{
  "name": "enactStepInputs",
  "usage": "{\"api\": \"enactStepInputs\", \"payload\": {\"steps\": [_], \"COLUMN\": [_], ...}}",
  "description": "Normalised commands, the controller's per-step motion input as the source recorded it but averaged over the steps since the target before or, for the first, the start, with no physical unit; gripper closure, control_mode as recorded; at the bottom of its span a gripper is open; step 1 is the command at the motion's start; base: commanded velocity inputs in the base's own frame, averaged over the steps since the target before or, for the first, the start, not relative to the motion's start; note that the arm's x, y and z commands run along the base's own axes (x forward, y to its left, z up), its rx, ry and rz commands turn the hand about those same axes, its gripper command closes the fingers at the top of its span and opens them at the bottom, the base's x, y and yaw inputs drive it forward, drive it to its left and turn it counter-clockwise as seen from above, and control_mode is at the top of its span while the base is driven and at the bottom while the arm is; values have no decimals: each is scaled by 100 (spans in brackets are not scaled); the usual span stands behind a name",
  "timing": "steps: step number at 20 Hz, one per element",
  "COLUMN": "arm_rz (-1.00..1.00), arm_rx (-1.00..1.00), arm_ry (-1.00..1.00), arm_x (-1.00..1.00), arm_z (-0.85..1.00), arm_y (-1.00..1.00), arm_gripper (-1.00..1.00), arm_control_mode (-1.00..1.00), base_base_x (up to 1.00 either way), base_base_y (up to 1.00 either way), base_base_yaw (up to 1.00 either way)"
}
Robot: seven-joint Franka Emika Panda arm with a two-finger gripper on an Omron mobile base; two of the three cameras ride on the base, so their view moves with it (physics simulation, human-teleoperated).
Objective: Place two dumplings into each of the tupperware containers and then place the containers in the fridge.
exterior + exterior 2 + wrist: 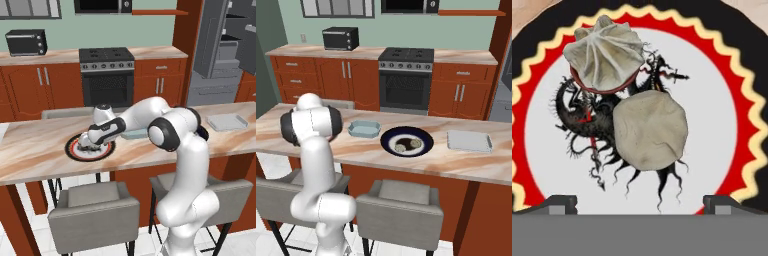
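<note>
The gripper (640, 202) hangs wide open and empty right over the red-and-black plate (739, 90), its tips either side of the nearer dumpling (651, 131) — first pick, I'd say — so it needs lowering and closing, then carrying to the blue tub (364, 129).

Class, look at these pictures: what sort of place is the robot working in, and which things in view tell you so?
A home kitchen, rendered rather than real. The signs: a black-fronted oven with burners on top, set among wooden cabinets; an open grey fridge; and a marble-look counter with stools tucked under it.
</note>
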Motion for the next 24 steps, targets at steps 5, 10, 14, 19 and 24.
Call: {"api": "enactStepInputs", "payload": {"steps": [5,10,14,19,24], "arm_rz": [0,0,0,0,0], "arm_rx": [0,0,0,0,0], "arm_ry": [0,0,0,4,7], "arm_x": [32,24,18,2,0], "arm_z": [-17,-13,-13,-17,-6], "arm_y": [0,0,6,2,0], "arm_gripper": [-100,-100,-100,-100,100], "arm_control_mode": [-100,-100,-100,-100,-100], "base_base_x": [0,0,0,0,0], "base_base_y": [0,0,0,0,0], "base_base_yaw": [0,0,0,0,0]}}
